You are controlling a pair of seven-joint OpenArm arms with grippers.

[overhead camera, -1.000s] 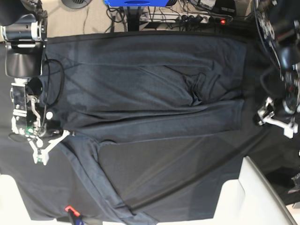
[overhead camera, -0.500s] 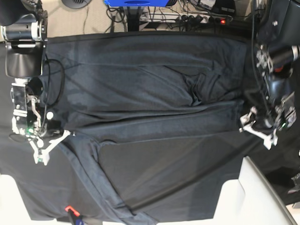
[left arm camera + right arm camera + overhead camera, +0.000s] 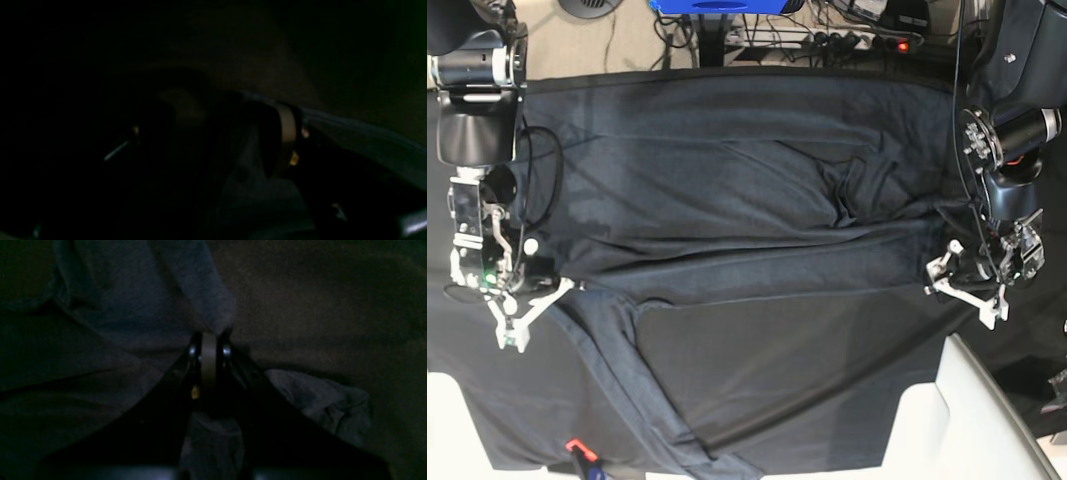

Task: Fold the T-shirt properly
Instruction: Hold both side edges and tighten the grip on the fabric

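Observation:
The dark slate-grey T-shirt lies spread across the black table cloth, with a crumpled fold toward the right. At the left of the base view my right gripper is shut on the shirt's edge. The right wrist view shows its jaws pressed together with grey fabric bunched at the tip. At the right, my left gripper stands open at the shirt's right edge. The left wrist view is very dark; one fingertip pad shows there, with the other far apart from it.
A white, padded-looking object juts in at the bottom right, and another white patch fills the bottom left corner. A small red item lies at the bottom edge. Cables and a power strip run behind the table's far edge.
My left arm has swung in from the right edge of the base view to the shirt's right edge, jaws still open. The right arm and the shirt have not moved.

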